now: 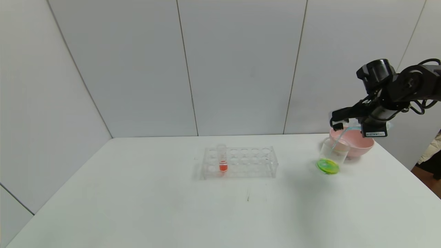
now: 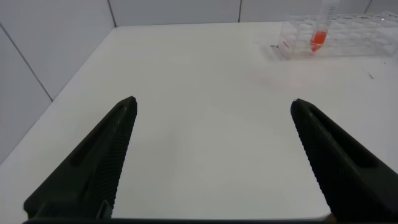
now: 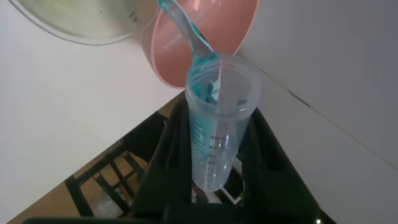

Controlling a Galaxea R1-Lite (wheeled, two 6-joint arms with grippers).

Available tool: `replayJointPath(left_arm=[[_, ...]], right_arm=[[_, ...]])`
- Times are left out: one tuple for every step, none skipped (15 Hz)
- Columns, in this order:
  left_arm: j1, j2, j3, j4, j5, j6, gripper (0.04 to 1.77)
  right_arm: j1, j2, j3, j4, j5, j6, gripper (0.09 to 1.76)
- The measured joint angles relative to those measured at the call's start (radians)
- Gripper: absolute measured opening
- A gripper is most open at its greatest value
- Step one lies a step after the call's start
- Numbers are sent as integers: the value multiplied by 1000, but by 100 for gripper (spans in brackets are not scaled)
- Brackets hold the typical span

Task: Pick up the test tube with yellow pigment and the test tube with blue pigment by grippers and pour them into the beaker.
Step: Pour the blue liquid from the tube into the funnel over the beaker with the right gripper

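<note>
My right gripper (image 1: 344, 119) is shut on the test tube with blue pigment (image 3: 214, 124) and holds it tilted above the beaker (image 1: 332, 156). A thin blue stream (image 1: 339, 139) runs from the tube's mouth into the beaker, which stands upright and has yellow-green liquid at its bottom. In the right wrist view the beaker's rim (image 3: 87, 22) shows beyond the tube's mouth. The test tube with yellow pigment is out of view. My left gripper (image 2: 213, 102) is open and empty over the table's near left part; it does not show in the head view.
A pink bowl (image 1: 355, 146) stands right behind the beaker near the table's right edge. A clear many-holed rack (image 1: 241, 162) at the table's middle holds one tube with red-orange liquid (image 1: 223, 162). A white wall stands behind the table.
</note>
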Motion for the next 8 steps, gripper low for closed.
replayJointPath(left_arm=[[0, 0, 0, 0, 0, 0, 176], [0, 0, 0, 0, 0, 0, 176], [0, 0, 0, 0, 0, 0, 176], [0, 0, 0, 0, 0, 0, 176], [0, 0, 0, 0, 0, 0, 176], [0, 0, 0, 0, 0, 0, 176], [0, 0, 0, 0, 0, 0, 176], [0, 0, 0, 0, 0, 0, 176]], right_arm=[[0, 0, 0, -12, -4, -13, 52], [1, 1, 0, -18, -17, -21, 52], [3, 2, 0, -22, -32, -35, 52], [4, 3, 0, -28, -43, -45, 52], [5, 6, 0, -32, -49, -51, 52], [5, 9, 0, -32, -49, -53, 52], [7, 13, 0, -30, -50, -55, 52], [10, 16, 0, -30, -59, -68, 52]])
